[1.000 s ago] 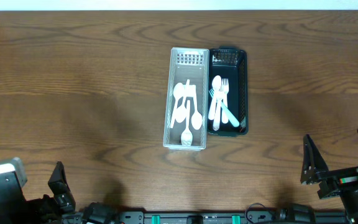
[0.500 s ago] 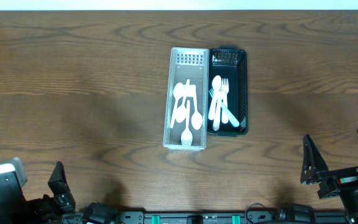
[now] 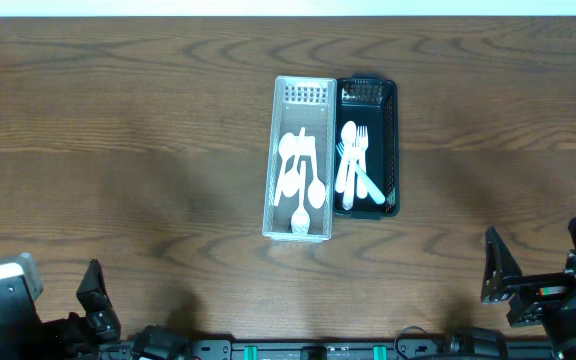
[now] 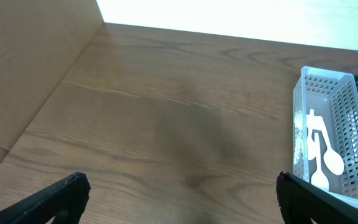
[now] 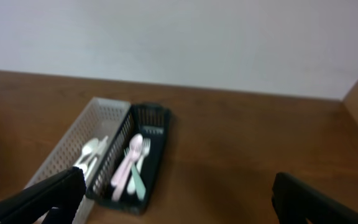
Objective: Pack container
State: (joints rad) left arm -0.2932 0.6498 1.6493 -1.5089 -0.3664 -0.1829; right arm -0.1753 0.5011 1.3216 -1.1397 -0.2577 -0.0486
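A white perforated bin (image 3: 301, 95) holding several white spoons (image 3: 301, 180) stands mid-table, touching a black bin (image 3: 392, 140) on its right that holds forks and spoons (image 3: 356, 165). Both bins show in the left wrist view (image 4: 337, 124) and the right wrist view (image 5: 145, 118). My left gripper (image 4: 179, 193) is open and empty at the near left table edge. My right gripper (image 5: 179, 196) is open and empty at the near right edge (image 3: 538, 265), far from the bins.
A brown wooden table (image 3: 118, 150) with a cardboard wall (image 4: 23, 56) along its left side. A pale wall (image 5: 179, 37) lies beyond the far edge.
My right arm has drawn back slightly toward the near edge. The bins and cutlery have not moved.
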